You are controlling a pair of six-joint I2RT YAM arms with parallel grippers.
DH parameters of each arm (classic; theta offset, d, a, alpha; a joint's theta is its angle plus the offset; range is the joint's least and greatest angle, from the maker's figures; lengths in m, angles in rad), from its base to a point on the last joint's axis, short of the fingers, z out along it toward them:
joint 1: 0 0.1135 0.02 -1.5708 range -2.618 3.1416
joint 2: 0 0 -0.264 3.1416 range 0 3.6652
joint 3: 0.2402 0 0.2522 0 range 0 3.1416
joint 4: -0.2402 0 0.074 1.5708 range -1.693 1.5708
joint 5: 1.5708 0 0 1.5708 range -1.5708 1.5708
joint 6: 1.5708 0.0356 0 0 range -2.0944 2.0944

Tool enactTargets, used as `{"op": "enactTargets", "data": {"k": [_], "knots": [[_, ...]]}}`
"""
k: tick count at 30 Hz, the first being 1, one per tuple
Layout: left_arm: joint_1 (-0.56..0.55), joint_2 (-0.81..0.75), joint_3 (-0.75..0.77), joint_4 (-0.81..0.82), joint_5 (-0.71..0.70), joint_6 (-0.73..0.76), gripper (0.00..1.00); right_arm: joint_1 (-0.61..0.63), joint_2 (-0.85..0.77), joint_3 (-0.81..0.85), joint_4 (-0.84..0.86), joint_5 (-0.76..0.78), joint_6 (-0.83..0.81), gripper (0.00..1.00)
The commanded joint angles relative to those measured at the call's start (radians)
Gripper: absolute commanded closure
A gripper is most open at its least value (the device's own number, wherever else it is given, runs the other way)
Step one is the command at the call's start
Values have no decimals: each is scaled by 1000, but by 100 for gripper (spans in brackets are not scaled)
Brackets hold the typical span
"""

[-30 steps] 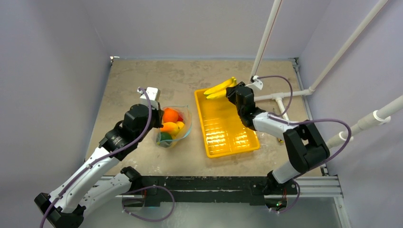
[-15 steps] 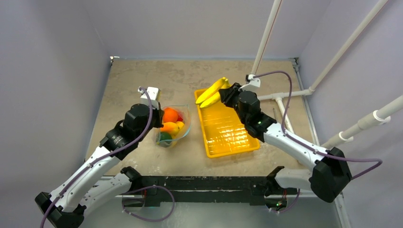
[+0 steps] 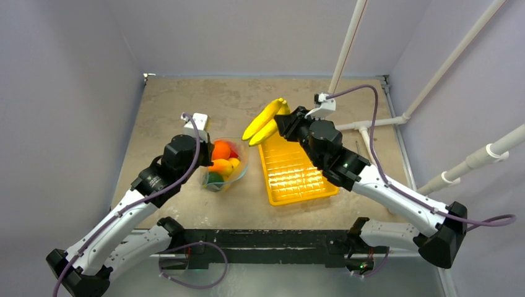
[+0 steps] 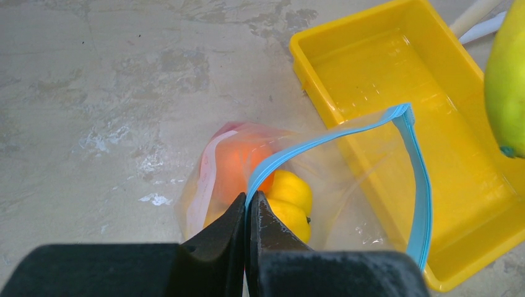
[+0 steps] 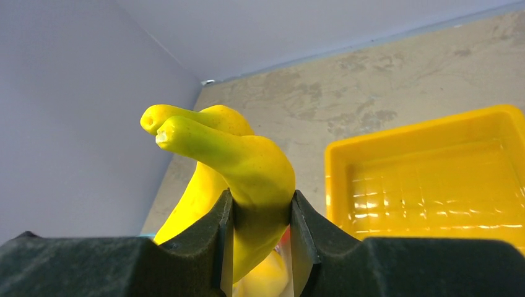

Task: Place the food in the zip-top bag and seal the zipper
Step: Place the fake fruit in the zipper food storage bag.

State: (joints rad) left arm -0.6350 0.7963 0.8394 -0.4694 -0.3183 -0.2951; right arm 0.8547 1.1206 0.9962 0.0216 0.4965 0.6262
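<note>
the tan table (image 3: 179, 105) carries a yellow tray (image 3: 300, 182) on its right half and, just left of it, the zip-top bag (image 4: 365, 161), standing with its mouth pulled open. the right gripper (image 3: 283, 124) squeezes a bunch of yellow bananas (image 5: 247, 167) between both fingers, lifted over the tray's far left corner, near the bag. orange and yellow fruits (image 4: 291, 192) sit inside the bag. the left gripper (image 4: 247, 207) is pinched tight on the teal zipper (image 4: 421, 185) at the mouth's left side.
</note>
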Motion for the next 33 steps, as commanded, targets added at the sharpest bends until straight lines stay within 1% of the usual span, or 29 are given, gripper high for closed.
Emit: {"op": "enactTargets", "data": {"k": [1, 6, 11, 14, 20, 23, 24, 30, 31, 33], "knots": [[8, -1, 24, 40, 2, 10, 100, 53, -1, 77, -20, 54, -25, 100], [10, -2, 24, 41, 3, 10, 100, 126, 50, 117, -60, 125, -5, 100], [10, -3, 25, 40, 5, 10, 100, 212, 132, 179, -134, 254, 44, 100], [11, -3, 25, 41, 6, 10, 100, 262, 182, 218, -196, 338, 93, 100], [11, -5, 24, 41, 7, 8, 100, 337, 287, 297, -333, 446, 195, 100], [12, -3, 25, 41, 10, 8, 100, 382, 346, 344, -420, 515, 265, 100], [11, -3, 25, 40, 10, 8, 100, 394, 369, 363, -455, 539, 317, 100], [12, -2, 24, 41, 17, 8, 100, 449, 552, 522, -804, 632, 623, 100], [12, -3, 25, 40, 18, 7, 100, 459, 591, 546, -836, 648, 622, 100], [12, -5, 24, 41, 19, 7, 100, 476, 632, 572, -838, 661, 615, 100]]}}
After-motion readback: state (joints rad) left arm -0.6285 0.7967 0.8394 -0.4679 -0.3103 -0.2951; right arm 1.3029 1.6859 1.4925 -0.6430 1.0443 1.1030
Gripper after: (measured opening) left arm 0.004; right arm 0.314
